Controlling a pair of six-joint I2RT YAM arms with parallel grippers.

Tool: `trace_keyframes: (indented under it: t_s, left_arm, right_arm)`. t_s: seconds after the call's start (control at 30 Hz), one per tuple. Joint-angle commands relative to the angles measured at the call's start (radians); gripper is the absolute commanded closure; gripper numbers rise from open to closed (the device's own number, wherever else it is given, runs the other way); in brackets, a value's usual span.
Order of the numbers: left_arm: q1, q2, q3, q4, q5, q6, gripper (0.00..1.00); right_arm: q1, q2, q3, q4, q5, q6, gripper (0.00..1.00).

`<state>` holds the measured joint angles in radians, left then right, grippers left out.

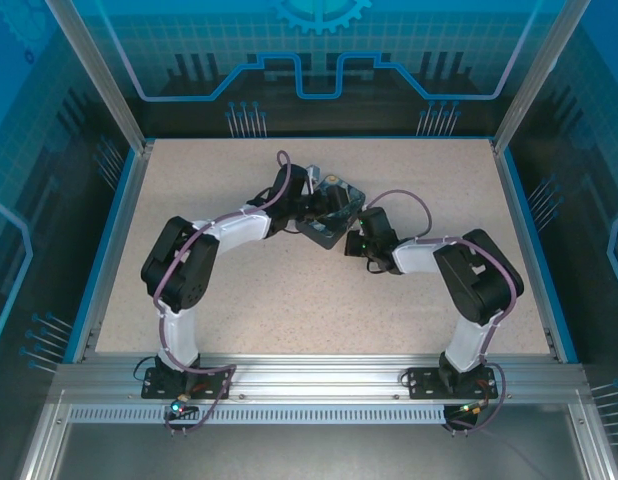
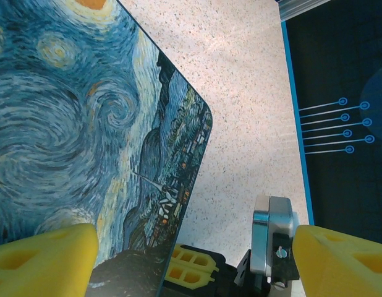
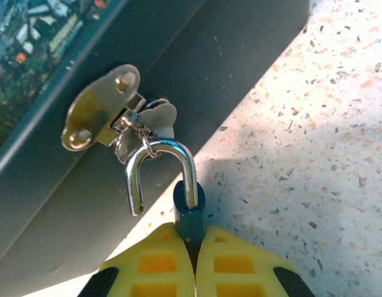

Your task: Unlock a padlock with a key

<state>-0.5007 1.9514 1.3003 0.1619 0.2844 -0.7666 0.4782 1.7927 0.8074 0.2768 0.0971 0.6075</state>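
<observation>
steel shackle (image 3: 160, 151) of the padlock (image 3: 188, 209) is hanging through the hasp (image 3: 101, 114) on the painted box's (image 3: 240, 55) grey wall, centre-left in the right wrist view, and its left leg is looking free of the body. the right tool (image 3: 192, 234) is clamping the padlock's dark body at the bottom edge. the left tool (image 2: 194, 238) is hovering spread wide over the box corner, holding nothing. i am not making out the key. a sideways pull is risking the small body slipping free, or the shackle snagging the hasp and dragging the box across the bench (image 3: 314, 154).
</observation>
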Motion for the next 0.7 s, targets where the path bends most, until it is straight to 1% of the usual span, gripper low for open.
trace_keyframes:
  t_s: [0.0, 0.2, 0.3, 0.37, 0.53, 0.67]
  left_arm:
    - [0.000, 0.038, -0.043, -0.046, -0.030, 0.012, 0.16]
    - [0.002, 0.045, -0.081, -0.011, -0.021, -0.008, 0.16]
    - [0.001, 0.052, -0.081, -0.001, -0.014, -0.015, 0.16]
    - [0.002, 0.053, -0.080, 0.000, -0.011, -0.017, 0.16]
    - [0.002, 0.046, -0.091, -0.003, -0.023, -0.010, 0.16]
    - [0.005, 0.048, -0.100, -0.002, -0.027, -0.011, 0.16]
  right_arm:
    - [-0.037, -0.021, -0.047, 0.045, -0.098, -0.032, 0.97]
    - [-0.079, -0.014, -0.080, 0.128, -0.223, -0.089, 0.91]
    - [-0.094, 0.000, -0.091, 0.174, -0.265, -0.091, 0.91]
    - [-0.099, 0.007, -0.087, 0.179, -0.269, -0.090, 0.92]
    - [-0.113, -0.011, -0.085, 0.156, -0.211, -0.084, 0.98]
    - [-0.135, -0.005, -0.073, 0.159, -0.237, -0.081, 1.00]
